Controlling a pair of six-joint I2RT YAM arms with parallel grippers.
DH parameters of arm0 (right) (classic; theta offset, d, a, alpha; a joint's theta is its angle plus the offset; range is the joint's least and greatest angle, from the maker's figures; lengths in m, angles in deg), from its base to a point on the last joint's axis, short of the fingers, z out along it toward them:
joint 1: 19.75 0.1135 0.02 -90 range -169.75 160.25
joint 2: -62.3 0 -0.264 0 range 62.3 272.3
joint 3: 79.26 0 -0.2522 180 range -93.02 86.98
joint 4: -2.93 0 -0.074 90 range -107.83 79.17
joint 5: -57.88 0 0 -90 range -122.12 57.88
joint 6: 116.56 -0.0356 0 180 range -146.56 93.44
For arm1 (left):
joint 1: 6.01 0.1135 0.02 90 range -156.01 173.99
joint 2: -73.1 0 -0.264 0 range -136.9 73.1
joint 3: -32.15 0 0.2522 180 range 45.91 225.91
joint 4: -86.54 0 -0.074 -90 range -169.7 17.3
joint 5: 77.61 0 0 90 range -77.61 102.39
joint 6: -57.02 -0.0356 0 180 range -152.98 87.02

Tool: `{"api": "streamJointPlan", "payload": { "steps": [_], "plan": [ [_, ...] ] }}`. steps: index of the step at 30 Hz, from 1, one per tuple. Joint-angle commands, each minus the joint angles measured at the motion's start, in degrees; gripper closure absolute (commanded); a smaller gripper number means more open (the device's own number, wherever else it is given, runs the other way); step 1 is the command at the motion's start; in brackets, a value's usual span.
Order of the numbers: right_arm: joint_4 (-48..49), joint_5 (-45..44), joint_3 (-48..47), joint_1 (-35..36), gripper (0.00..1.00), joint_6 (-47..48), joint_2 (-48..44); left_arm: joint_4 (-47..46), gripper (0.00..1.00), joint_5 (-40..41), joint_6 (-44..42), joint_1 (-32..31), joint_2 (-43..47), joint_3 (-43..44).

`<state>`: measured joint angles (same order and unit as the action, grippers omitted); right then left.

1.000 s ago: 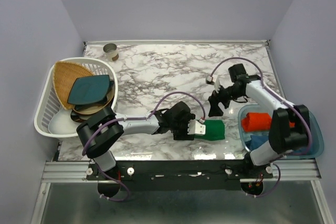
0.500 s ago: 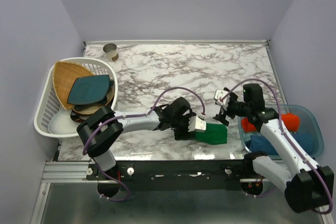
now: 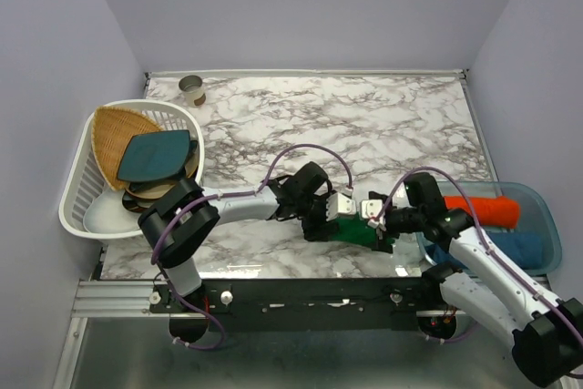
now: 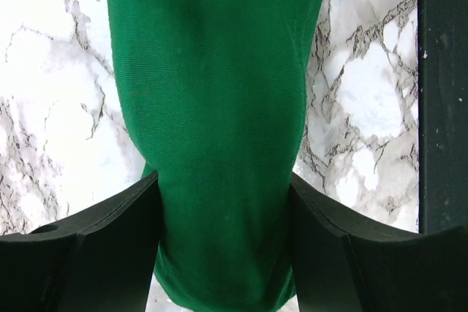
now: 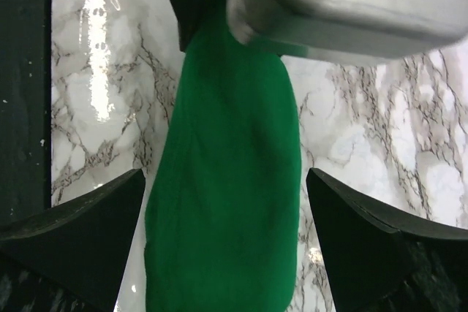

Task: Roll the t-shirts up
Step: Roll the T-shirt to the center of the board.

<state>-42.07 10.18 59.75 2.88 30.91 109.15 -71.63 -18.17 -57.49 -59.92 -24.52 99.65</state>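
Pinching the green t-shirt roll [image 4: 219, 107] at 5 o'clock in the left tool [image 4: 219, 189], straddled it with the spread right tool [image 5: 224, 174], probably needing closure next.

Both arms angled inward, grippers brought close together.
Left arm [image 3: 239, 210] is stretched rightward, left gripper [image 4: 223, 213] clamped on the green t-shirt [image 4: 219, 71]; right arm [image 3: 487, 261] is bent leftward, right gripper [image 5: 223, 202] spread wide astride it, clear of the cloth.

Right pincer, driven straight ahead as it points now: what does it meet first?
The green t-shirt roll between the right pincer's open fingers; behind it, probably the left pincer gripping it.
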Motion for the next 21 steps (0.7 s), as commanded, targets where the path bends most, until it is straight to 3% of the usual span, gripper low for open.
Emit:
{"api": "streamJointPlan", "payload": {
  "steps": [1,10,21],
  "plan": [
    [2.76,-0.28,1.29,3.82,0.00,0.10,2.62,0.71,0.30,-3.01,2.10,0.30,-0.81,1.28],
    [10.14,-5.21,-0.20,6.99,0.00,-2.28,12.38,0.54,0.31,-4.06,3.42,0.82,0.06,1.29],
    [8.13,-3.55,-2.57,7.25,0.00,-3.06,9.14,-0.08,0.32,-4.50,3.86,1.70,-0.02,0.41]
  ]
}}
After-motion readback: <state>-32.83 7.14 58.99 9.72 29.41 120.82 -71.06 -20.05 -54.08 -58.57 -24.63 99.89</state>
